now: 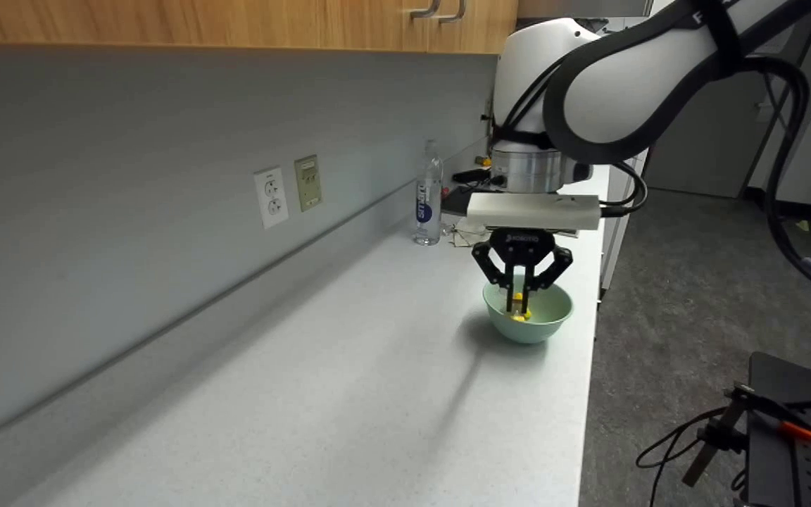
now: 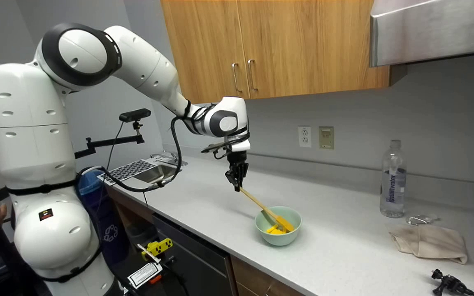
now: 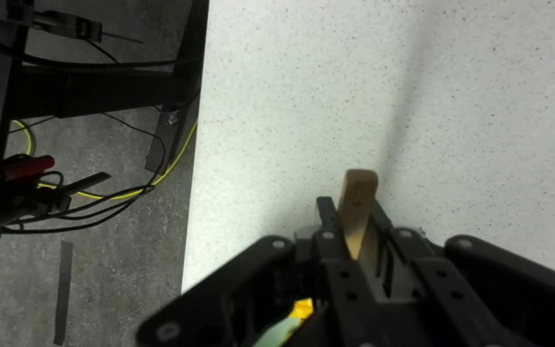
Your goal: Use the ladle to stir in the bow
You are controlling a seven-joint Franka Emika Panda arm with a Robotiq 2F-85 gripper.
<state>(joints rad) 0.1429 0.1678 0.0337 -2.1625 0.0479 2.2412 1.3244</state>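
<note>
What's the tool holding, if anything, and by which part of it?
The ladle, by its handle: the tool grips near the handle's end, which pokes out in the wrist view. The other end reaches into the bowl.

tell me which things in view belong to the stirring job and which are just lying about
Belong to the job:
ladle, gripped in the fingers
pale green bowl, with the ladle's yellow end inside it
yellow pieces in that bowl, probably what gets stirred

Just lying about:
water bottle, upright
beige cloth, folded
small black fitting
</note>
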